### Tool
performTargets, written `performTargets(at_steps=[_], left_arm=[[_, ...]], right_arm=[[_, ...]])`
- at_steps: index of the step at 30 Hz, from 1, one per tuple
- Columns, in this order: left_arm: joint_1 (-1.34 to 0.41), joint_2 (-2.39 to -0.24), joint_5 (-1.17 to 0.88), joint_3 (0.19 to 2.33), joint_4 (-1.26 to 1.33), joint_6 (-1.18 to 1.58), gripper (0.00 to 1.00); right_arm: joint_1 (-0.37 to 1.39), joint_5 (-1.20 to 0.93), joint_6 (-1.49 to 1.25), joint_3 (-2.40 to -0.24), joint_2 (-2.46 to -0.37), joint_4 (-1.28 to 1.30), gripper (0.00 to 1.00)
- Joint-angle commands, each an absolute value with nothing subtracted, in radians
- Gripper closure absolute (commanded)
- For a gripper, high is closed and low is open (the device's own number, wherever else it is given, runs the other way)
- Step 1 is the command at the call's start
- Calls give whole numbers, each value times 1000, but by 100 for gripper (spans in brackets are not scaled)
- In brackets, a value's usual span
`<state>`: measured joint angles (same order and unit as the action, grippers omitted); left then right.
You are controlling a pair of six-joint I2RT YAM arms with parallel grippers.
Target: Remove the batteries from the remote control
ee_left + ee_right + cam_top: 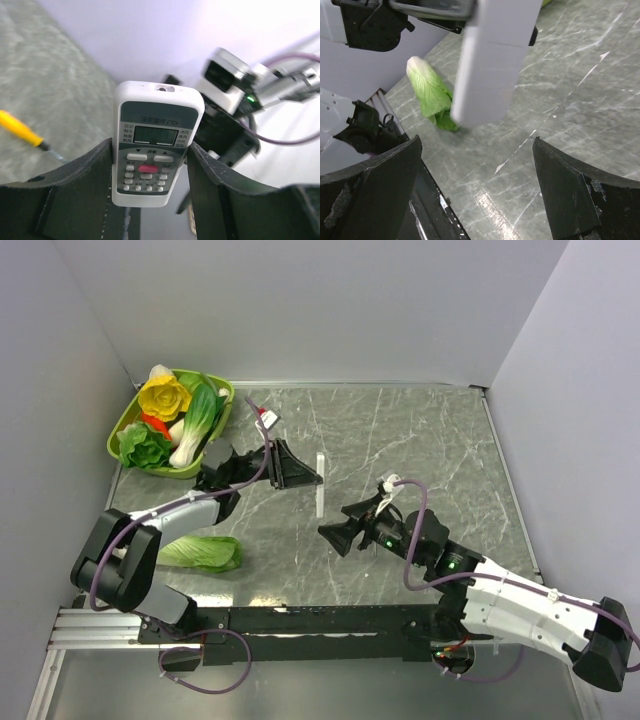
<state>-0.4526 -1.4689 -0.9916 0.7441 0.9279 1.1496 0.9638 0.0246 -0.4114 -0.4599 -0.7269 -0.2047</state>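
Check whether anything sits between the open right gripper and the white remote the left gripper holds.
Nothing visible does. The slim white plastic remote control stands straight ahead of the right gripper, only air between them. The green leafy vegetable lies on the grey marbled table beyond, off that path.

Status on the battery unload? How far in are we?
Done: the remote control is off the table, clamped upright in the left gripper, button face toward that wrist camera.
In hand: the right gripper is open and faces the remote's plain back without touching it.
Left: no batteries show in any view and the back looks closed, so opening the compartment and taking them out both remain.
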Motion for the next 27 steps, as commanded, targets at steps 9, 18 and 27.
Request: performTargets(at_steps=[9,18,27], left_arm=[[-597,-1379,-1002,767,1043,1140,75],[-598,-1350,-953,772,957,1074,67],[-598,-1229,-691,831,494,864,25]], right_arm=[[908,-143,-463,-526,-772,-382,2],[908,-146,-473,-468,-744,-433,64],[911,89,-252,-549,-804,-173,74]])
